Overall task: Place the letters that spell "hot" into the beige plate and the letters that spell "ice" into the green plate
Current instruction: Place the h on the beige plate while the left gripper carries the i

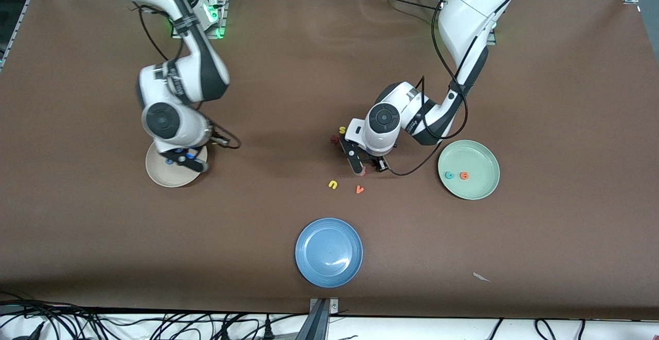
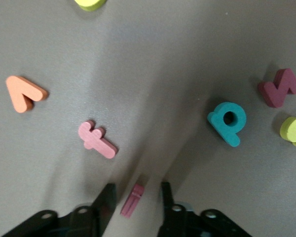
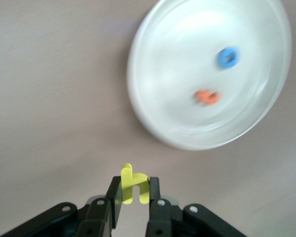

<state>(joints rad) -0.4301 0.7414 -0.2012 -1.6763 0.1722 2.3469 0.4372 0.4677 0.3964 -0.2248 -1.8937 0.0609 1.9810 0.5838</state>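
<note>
My right gripper (image 3: 134,183) hangs over the edge of the beige plate (image 1: 163,175), shut on the yellow "h" (image 3: 127,174). In that plate (image 3: 177,113) lie the blue "o" (image 3: 228,57) and the orange "t" (image 3: 207,97). My left gripper (image 2: 136,189) is down at the table's middle, its fingers (image 2: 107,198) standing either side of the dark red "i" (image 2: 132,203) with a gap on both sides. The green plate (image 1: 484,188), toward the left arm's end, holds the teal "c" (image 1: 449,175) and the orange "e" (image 1: 464,175).
Loose letters lie around the left gripper: pink "f" (image 2: 97,139), teal "p" (image 2: 228,122), orange "v" (image 1: 360,189), yellow "u" (image 1: 333,184), yellow "s" (image 1: 342,130) and a dark red letter (image 2: 280,87). A blue plate (image 1: 328,252) sits nearer the front camera.
</note>
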